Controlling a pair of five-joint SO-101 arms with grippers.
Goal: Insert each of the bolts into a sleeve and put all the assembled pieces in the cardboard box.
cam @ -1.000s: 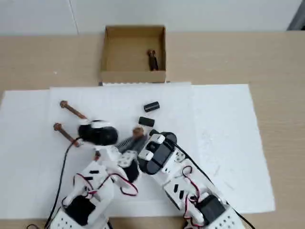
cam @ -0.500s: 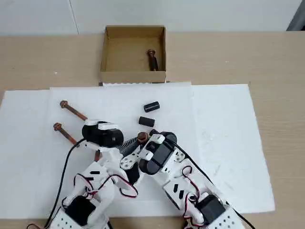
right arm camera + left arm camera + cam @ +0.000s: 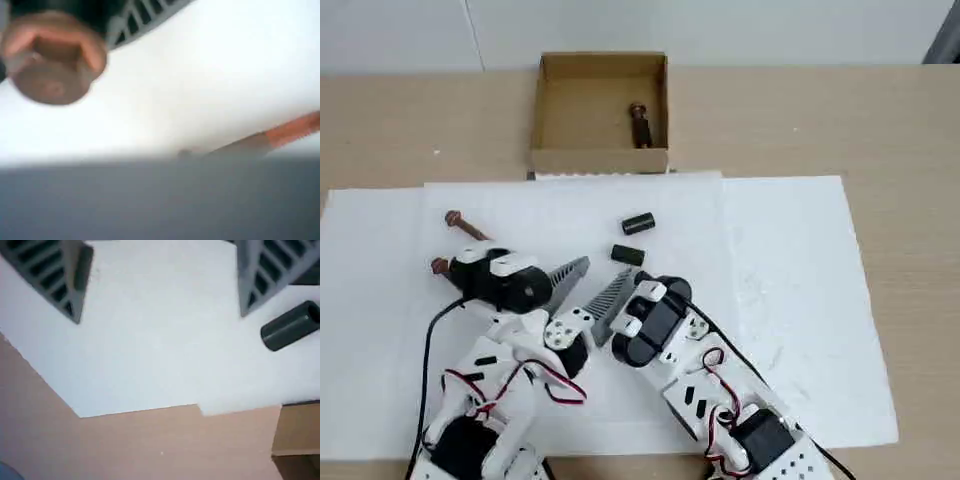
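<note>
While most of the bench (image 3: 880, 120) toward its near edge lies under a white paper sheet (image 3: 790, 300), the cardboard box (image 3: 600, 160) sits at the middle of the far edge, its near wall just beside the sheet's far edge. Inside the box one assembled piece (image 3: 639, 126), a bolt in a sleeve, lies close to the right wall. Both arms rise from the sheet's near edge. The left pincer (image 3: 160, 312) hangs over the sheet, its fingers spread wide above bare paper. The right pincer (image 3: 617, 288) is closed on a bolt (image 3: 52, 60), whose head faces the wrist camera. A loose bolt (image 3: 466, 226) lies toward the sheet's left edge, and a second bolt (image 3: 441, 266) beside it is partly under the left arm. The far sleeve (image 3: 637, 223) and the near sleeve (image 3: 627, 255) lie apart near the sheet's middle, between pincers and box.
</note>
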